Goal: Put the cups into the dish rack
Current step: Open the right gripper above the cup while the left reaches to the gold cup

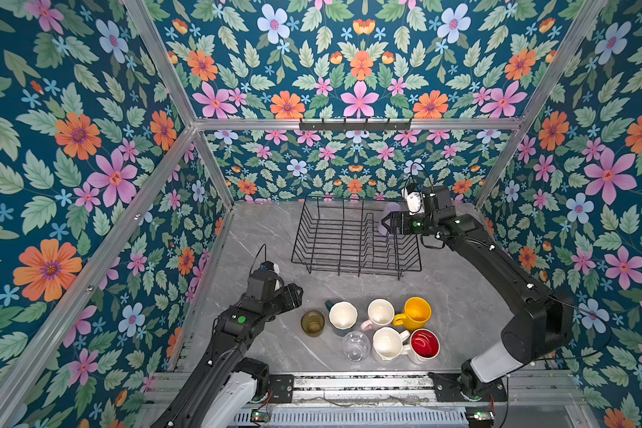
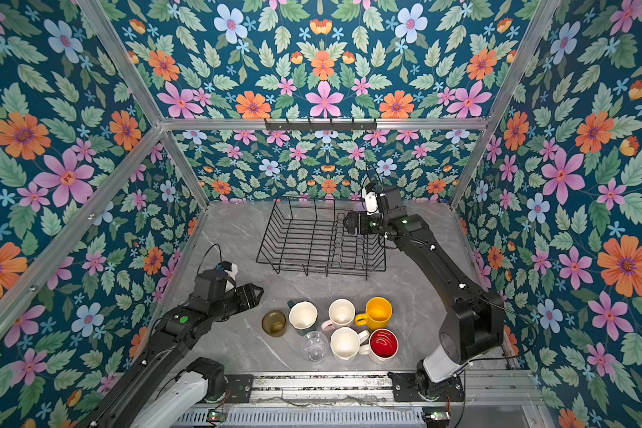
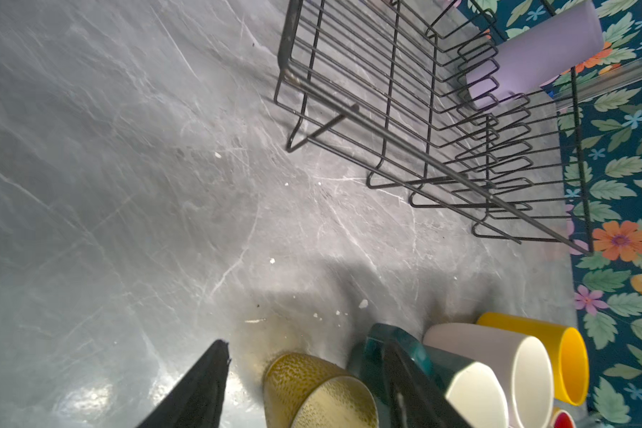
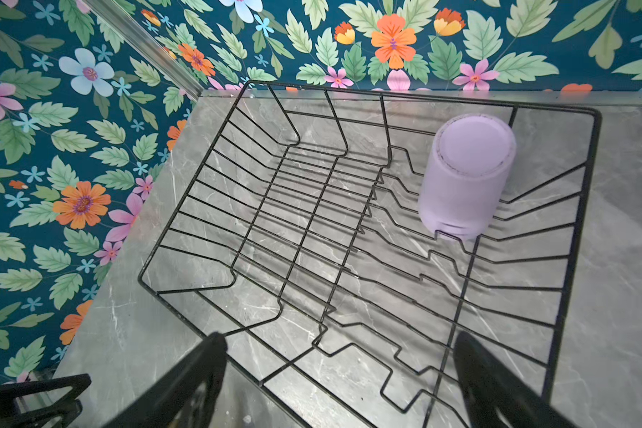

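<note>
Right gripper [image 4: 340, 339] released and empty above the dish rack [image 1: 349, 237], centre frame. Lilac tumbler [image 1: 388, 218] sits inverted at the rack's upper right. Left gripper [image 3: 303, 346] is spread near the olive glass [image 1: 312, 323], lower centre; I see no contact.

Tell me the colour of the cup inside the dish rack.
Lilac; the right wrist view shows the tumbler best.
</note>
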`<state>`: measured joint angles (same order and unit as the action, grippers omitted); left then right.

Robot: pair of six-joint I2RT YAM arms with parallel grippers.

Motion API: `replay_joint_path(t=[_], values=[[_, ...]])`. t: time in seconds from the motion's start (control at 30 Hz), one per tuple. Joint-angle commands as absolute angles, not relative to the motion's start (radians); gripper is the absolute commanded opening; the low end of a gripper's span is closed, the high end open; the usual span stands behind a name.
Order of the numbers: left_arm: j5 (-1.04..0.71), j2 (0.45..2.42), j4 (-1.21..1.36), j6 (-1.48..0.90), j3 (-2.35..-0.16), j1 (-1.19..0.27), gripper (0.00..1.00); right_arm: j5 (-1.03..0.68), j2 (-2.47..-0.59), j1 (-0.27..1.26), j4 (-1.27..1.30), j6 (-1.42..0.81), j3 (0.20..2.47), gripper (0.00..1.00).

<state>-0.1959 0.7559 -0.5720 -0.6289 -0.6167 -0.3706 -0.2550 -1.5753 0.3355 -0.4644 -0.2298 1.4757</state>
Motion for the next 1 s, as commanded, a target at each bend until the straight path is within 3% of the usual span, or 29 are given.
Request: replay_joint_path(t=[0.0,0.4,0.8,0.97], values=[[-0.237,0.774,-0.655,-0.668,-0.638,-0.388,0.62,-0.259,-1.567,0.337,-0.437,-0.233,1.472,0.95],[-0.118,0.814,-0.769,-0.723,-0.649,-0.564,0.58,-0.264,-1.534,0.337,-0.436,-0.236,1.425,0.95],[-0.073,0.921,-0.739,-0.748,-0.620,-0.666,0.43,-0.279,-1.507,0.346,-0.430,-0.240,1.391,0.95],[-0.060,0.939,-0.722,-0.751,-0.620,-0.669,0.31,-0.286,-1.481,0.347,-0.422,-0.239,1.374,0.95]])
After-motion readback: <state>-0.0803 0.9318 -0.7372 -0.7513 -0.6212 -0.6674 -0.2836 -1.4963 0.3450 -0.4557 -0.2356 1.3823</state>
